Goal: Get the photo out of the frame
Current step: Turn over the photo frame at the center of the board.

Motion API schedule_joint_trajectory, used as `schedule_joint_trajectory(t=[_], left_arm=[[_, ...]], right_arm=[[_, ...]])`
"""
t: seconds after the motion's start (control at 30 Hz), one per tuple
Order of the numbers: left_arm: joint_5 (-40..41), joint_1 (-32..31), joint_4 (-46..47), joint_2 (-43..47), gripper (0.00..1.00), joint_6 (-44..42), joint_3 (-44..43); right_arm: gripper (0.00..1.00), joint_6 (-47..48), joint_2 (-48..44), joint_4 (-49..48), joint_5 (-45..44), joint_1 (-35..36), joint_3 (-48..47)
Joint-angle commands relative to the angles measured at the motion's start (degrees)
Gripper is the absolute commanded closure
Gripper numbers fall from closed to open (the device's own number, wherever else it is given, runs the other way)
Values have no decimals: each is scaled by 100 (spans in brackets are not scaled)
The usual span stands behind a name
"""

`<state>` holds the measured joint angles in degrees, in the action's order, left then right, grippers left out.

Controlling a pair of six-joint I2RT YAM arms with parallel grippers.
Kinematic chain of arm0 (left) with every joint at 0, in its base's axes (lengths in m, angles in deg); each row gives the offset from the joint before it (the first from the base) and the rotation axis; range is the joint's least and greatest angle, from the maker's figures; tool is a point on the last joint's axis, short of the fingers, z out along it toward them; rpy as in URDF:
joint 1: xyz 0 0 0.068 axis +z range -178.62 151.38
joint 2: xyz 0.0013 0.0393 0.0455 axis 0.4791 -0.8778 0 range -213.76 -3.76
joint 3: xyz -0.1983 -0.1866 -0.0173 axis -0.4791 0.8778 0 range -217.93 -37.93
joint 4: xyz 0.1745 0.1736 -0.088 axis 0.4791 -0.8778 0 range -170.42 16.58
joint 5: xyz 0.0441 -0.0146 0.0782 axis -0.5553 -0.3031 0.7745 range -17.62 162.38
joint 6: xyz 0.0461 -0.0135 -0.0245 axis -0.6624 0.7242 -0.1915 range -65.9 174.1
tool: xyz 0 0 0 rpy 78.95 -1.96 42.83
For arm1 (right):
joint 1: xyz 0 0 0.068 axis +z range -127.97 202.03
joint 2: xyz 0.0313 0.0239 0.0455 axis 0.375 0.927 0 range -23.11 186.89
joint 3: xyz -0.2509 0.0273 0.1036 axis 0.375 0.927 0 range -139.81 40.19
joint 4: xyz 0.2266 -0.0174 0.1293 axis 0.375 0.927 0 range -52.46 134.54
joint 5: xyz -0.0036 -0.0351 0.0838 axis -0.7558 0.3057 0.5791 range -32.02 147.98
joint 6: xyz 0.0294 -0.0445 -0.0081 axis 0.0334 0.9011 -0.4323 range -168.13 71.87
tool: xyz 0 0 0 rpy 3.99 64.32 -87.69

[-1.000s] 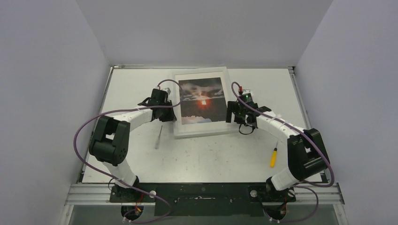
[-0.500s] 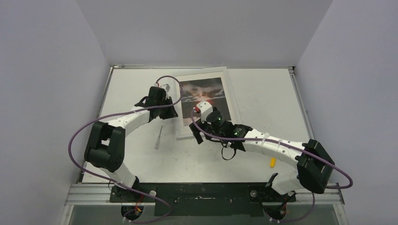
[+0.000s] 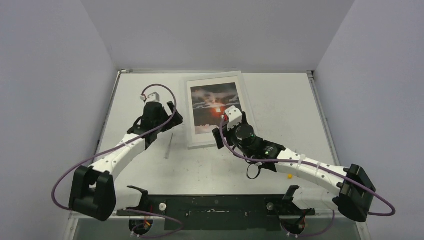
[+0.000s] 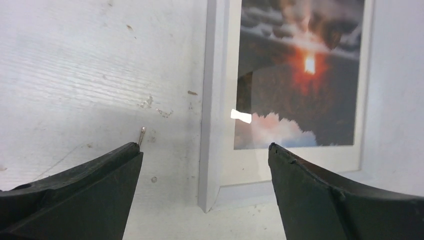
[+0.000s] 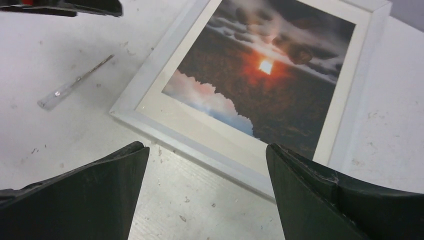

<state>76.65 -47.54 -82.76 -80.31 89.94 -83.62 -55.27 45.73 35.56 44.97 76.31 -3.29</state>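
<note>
Seeing the frame [image 3: 189, 120] face-up, the photo [image 3: 216, 107] inside, long axis running away from me — my right gripper [image 3: 226, 134] hangs spread over its near end, left gripper [image 3: 170, 118] gaping farther left.

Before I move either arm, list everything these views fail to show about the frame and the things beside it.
- The frame: its back and any clips, in every view, since it lies face up.
- Its near right corner: top view, under the right gripper.
- Yellow thing: top view, nearly all behind the right arm.
- Thin tool: its tip is too small in the top view.
</note>
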Motion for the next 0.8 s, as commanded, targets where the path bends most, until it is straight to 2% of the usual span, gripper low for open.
schedule_joint_trajectory(t=[0.0,0.07,0.13,0.23,0.27,0.37,0.43,0.57,0.67,0.77], left_arm=[[420,594,550,756,4,1226,424],[-777,1204,1644,892,3,1276,1057],[-1141,1261,1801,838,2,1264,1079],[-747,822,1005,516,0,765,440],[-644,648,678,366,5,616,217],[-612,267,294,-119,11,380,-335],[-642,164,193,-428,15,407,-563],[-761,95,114,-1003,16,493,-886],[-577,-87,-396,-1498,16,322,-1373],[-344,-257,-741,-1884,21,219,-1803]], right_arm=[[10,-115,-199,-398,-456,-96,-19],[10,-226,-89,-226,-416,-118,-150],[10,-328,-12,-181,-375,-121,-219],[10,-506,58,-192,-399,-127,-250],[10,-590,115,-119,-379,-135,-330],[10,-761,476,466,-260,-138,-788],[10,-823,681,660,-299,-135,-953],[7,-620,638,426,-154,-121,-749],[7,-530,622,365,-96,-111,-679],[6,-467,632,423,-143,-103,-689]])
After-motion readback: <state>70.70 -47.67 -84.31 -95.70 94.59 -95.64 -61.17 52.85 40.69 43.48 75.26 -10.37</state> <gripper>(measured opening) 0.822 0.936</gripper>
